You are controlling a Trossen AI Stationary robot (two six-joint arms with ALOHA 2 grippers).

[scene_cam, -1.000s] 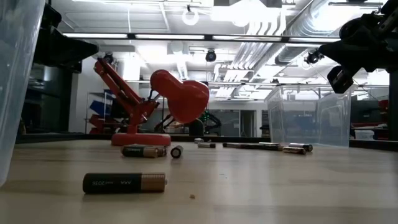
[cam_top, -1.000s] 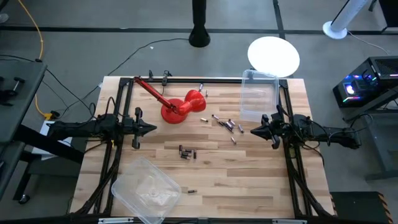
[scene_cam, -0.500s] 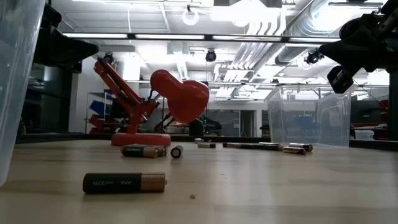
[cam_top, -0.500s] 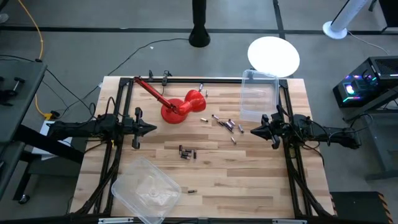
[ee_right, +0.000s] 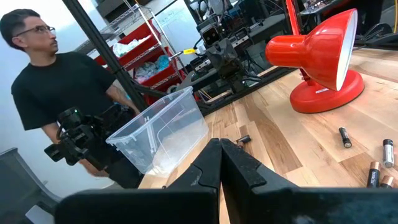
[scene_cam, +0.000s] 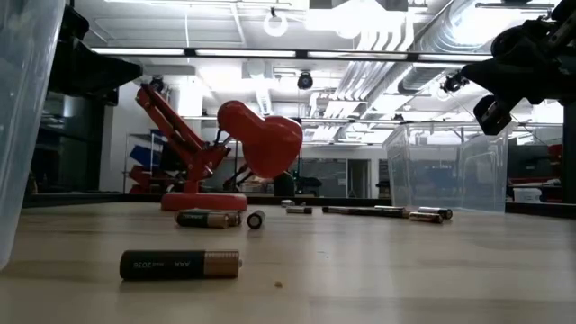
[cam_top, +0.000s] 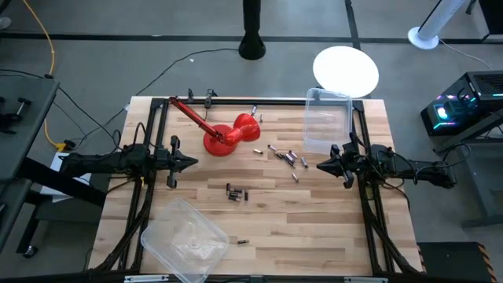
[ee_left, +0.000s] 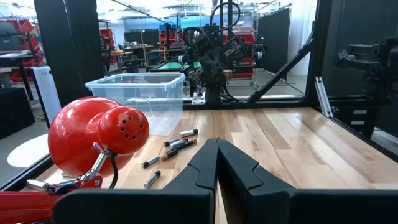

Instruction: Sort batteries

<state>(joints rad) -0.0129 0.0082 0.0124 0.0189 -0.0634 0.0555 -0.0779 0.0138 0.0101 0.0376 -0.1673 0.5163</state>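
Wooden table (cam_top: 314,220) seen from above, with both arms held level over its left and right edges, grippers pointing inward at each other. Batteries (cam_top: 284,156) lie scattered in four places: a few at the back, just behind and right of the lamp's head; a loose cluster right of centre, between the red lamp (cam_top: 233,135) and the right gripper (cam_top: 319,165); a tight group (cam_top: 236,192) near the middle, toward the front; and one battery (cam_top: 244,241) alone at the front, just beside the near bin (cam_top: 182,238). The right-of-centre cluster lies near the right gripper's tip, slightly farther back on the table; the middle group lies between the two grippers and forward of both. No battery touches either gripper.

Left gripper (cam_top: 194,163): fingers pressed together with no gap, as its wrist view shows (ee_left: 216,163), and nothing held. It hangs above the table, in front of the lamp's base. Right gripper: fingers likewise closed tip to tip in its wrist view (ee_right: 219,163), holding nothing; it sits just in front of the far bin (cam_top: 328,119), which stands at the back right corner.

Low view: the lone battery (scene_cam: 180,264) lies on its side in the foreground, the lamp (scene_cam: 241,151) and far bin (scene_cam: 447,171) behind it. A person (ee_right: 59,96) in a black shirt stands beyond the table in the right wrist view.
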